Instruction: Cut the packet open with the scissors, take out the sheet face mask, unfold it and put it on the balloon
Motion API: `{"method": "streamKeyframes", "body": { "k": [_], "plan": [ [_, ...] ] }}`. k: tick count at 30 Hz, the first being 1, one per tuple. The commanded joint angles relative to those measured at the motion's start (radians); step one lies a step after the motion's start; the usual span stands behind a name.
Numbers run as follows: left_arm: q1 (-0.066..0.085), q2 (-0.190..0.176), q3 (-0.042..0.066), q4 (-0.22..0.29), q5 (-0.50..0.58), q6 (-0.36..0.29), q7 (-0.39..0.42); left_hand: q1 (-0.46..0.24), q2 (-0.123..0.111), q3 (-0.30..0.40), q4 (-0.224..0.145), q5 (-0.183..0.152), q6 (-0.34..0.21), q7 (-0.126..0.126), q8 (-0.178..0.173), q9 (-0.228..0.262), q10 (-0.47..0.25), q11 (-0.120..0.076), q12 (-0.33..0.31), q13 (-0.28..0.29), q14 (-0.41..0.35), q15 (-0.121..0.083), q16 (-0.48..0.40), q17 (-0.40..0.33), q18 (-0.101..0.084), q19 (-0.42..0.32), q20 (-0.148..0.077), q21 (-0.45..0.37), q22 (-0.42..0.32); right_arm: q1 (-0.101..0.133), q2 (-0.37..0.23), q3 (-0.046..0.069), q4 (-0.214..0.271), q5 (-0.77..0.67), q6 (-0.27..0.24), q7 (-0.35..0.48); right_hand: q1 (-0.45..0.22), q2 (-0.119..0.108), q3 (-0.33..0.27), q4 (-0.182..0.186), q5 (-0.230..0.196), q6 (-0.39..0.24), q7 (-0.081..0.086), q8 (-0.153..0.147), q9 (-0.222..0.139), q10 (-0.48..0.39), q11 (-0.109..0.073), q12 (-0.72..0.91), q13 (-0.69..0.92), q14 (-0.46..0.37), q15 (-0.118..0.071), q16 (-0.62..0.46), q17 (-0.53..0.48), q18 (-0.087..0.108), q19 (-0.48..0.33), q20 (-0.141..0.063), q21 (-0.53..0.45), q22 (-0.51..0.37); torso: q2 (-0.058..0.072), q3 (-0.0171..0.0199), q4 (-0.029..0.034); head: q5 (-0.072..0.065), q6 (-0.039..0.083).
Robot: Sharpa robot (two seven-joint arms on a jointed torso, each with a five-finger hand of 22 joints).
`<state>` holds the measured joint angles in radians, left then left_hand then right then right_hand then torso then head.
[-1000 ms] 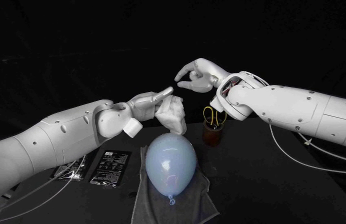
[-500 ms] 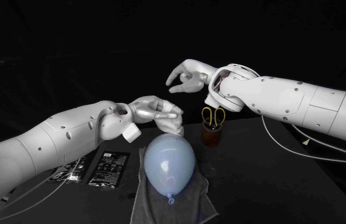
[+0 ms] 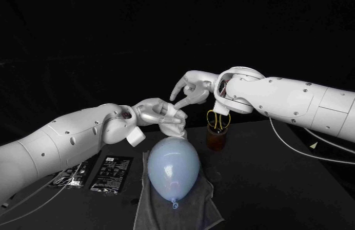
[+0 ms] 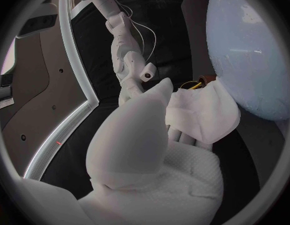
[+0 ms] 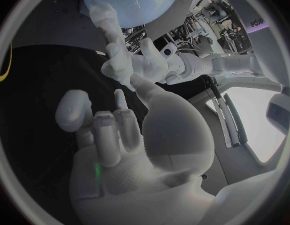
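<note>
A pale blue balloon (image 3: 174,167) lies on a grey towel (image 3: 194,210) at the table's front. My left hand (image 3: 157,116) hovers just above the balloon's far end and grips the folded white sheet mask (image 3: 178,131), which hangs down to the balloon's top. The left wrist view shows the mask (image 4: 204,112) bunched in the fingers beside the balloon (image 4: 251,50). My right hand (image 3: 190,90) holds nothing and hangs right above the left hand, its fingers apart and pointing down at it. Yellow-handled scissors (image 3: 217,120) stand in a brown cup (image 3: 216,140) behind the balloon.
Two black packets (image 3: 112,172) (image 3: 71,175) lie flat on the table under my left arm, left of the towel. White cables hang at the right, below my right arm.
My left hand has turned a little and brought the mask lower, onto the balloon's far end. My right hand has come down and left, close above the left hand.
</note>
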<state>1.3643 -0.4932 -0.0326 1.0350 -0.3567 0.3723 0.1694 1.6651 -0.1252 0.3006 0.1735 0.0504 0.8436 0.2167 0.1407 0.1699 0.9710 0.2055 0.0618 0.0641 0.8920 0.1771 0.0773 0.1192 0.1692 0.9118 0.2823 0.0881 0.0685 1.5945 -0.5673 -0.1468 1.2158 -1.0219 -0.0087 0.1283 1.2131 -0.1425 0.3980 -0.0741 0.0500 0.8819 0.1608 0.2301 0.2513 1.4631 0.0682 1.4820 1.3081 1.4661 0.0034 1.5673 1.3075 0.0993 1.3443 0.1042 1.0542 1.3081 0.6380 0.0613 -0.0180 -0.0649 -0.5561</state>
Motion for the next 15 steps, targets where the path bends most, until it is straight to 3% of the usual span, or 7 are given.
{"method": "streamKeyframes", "body": {
  "k": [1,7,15],
  "plan": [
    [0.001,0.002,0.001,0.005,-0.026,-0.015,0.025,-0.006,-0.014,0.017,-0.003,-0.002,0.01,0.035,0.006,0.0,0.011,-0.001,0.003,-0.001,0.01,0.001,0.004,0.002,0.015,0.007,-0.001,0.006,0.0,0.001,0.004,0.0,-0.001,0.006,0.05,-0.024,-0.002,-0.012,-0.009,0.002,-0.002,-0.01,0.0,-0.005,-0.002,0.028,0.009,-0.002,0.168,0.105,0.004,0.004,0.263,0.003,-0.005,0.003,-0.005,0.03,0.001,0.0002,0.0003,-0.002,-0.001],
    [0.001,0.001,0.001,0.013,-0.039,-0.007,0.024,-0.024,-0.029,0.061,-0.011,-0.002,0.021,0.031,0.008,0.0,0.025,-0.005,0.002,-0.001,0.013,-0.001,0.003,0.002,0.015,0.008,-0.002,0.005,-0.001,0.001,0.01,-0.001,-0.006,0.015,0.024,-0.023,-0.002,-0.009,-0.024,0.012,-0.002,-0.015,0.005,-0.013,-0.004,0.031,0.014,0.003,0.172,0.105,0.008,0.004,0.263,0.001,0.0,0.007,0.006,0.036,0.0,-0.001,0.0009,-0.003,-0.001],
    [0.001,0.001,0.001,0.018,-0.045,-0.005,0.022,-0.031,-0.035,0.076,-0.014,-0.002,0.024,0.031,0.009,-0.001,0.028,-0.005,0.001,-0.002,0.014,-0.002,0.003,0.002,0.015,0.008,-0.002,0.004,-0.001,-0.003,0.018,-0.003,-0.007,0.018,0.037,-0.03,-0.002,-0.004,-0.036,0.024,-0.002,-0.011,0.009,-0.015,-0.004,0.033,0.018,0.005,0.174,0.105,0.011,0.004,0.263,0.0,0.002,0.01,0.009,0.038,0.001,-0.001,0.0011,-0.002,-0.003]
  ]
}}
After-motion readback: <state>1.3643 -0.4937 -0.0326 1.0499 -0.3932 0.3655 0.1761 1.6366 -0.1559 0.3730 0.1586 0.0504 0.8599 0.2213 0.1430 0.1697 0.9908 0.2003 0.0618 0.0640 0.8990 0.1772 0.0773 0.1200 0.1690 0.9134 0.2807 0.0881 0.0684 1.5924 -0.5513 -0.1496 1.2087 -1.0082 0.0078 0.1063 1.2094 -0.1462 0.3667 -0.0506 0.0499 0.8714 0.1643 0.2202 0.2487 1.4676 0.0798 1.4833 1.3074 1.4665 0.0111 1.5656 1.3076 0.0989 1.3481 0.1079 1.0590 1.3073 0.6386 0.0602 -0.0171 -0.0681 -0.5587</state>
